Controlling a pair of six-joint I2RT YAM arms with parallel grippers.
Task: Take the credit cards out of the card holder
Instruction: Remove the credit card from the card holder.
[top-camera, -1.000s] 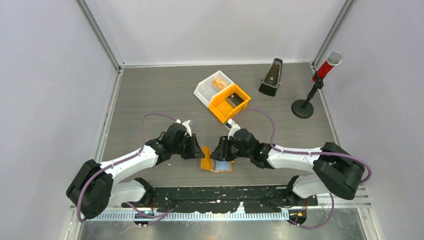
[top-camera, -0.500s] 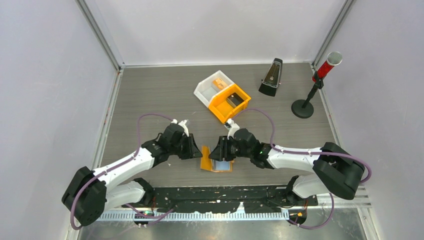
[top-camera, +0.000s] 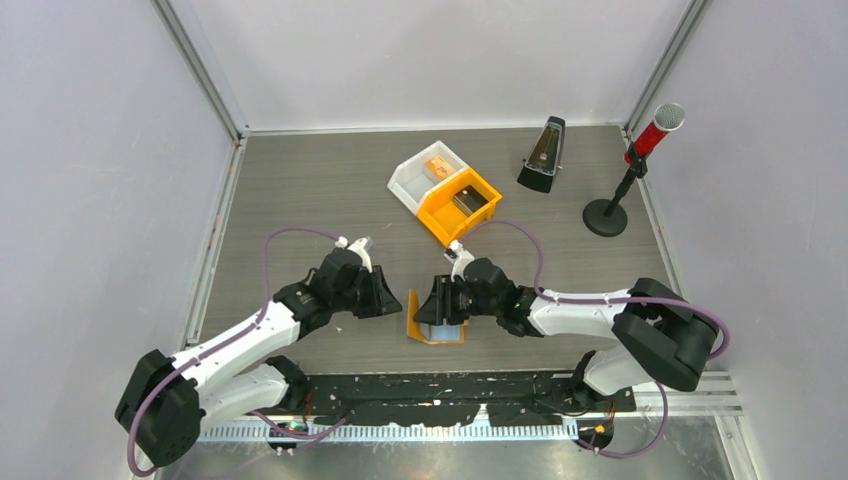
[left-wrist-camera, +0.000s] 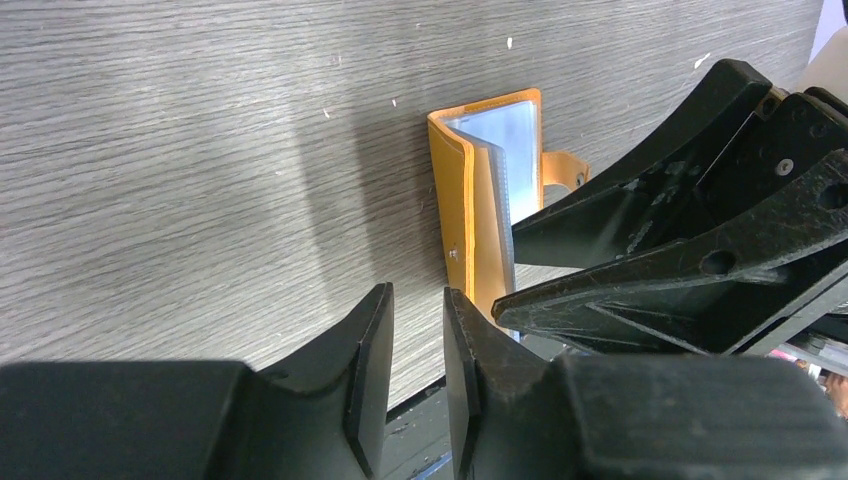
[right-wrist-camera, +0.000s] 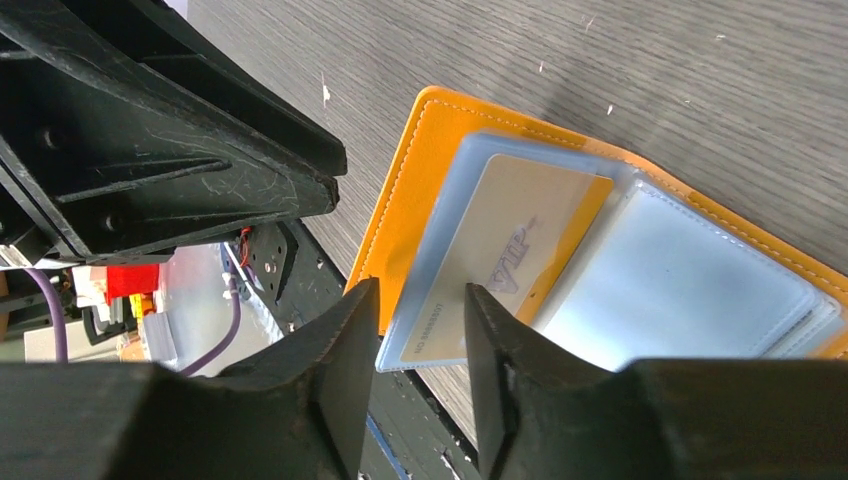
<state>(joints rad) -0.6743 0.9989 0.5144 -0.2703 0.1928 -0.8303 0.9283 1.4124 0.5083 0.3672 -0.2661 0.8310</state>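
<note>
The orange card holder (top-camera: 436, 330) lies open near the table's front edge, its left cover (top-camera: 412, 312) tilted up. In the right wrist view the holder (right-wrist-camera: 420, 170) shows pale blue and clear sleeves (right-wrist-camera: 690, 290), with a pale card marked VIP (right-wrist-camera: 510, 250) inside the nearest sleeve. My right gripper (right-wrist-camera: 420, 300) is open, its jaws on either side of that sleeve's corner, just above it. My left gripper (left-wrist-camera: 418, 300) is open by a narrow gap and empty, a little left of the holder (left-wrist-camera: 470, 200). The holder's tab (left-wrist-camera: 560, 168) shows behind.
An orange bin (top-camera: 458, 205) holding a dark flat item and a white bin (top-camera: 425, 172) with an orange block stand behind the holder. A metronome (top-camera: 543, 155) and a microphone on a stand (top-camera: 640, 150) are at the back right. The table's front edge is close.
My left gripper has edged slightly to the left, beside the holder. The holder's left cover now stands more upright. My right gripper has edged slightly left over the sleeves.
</note>
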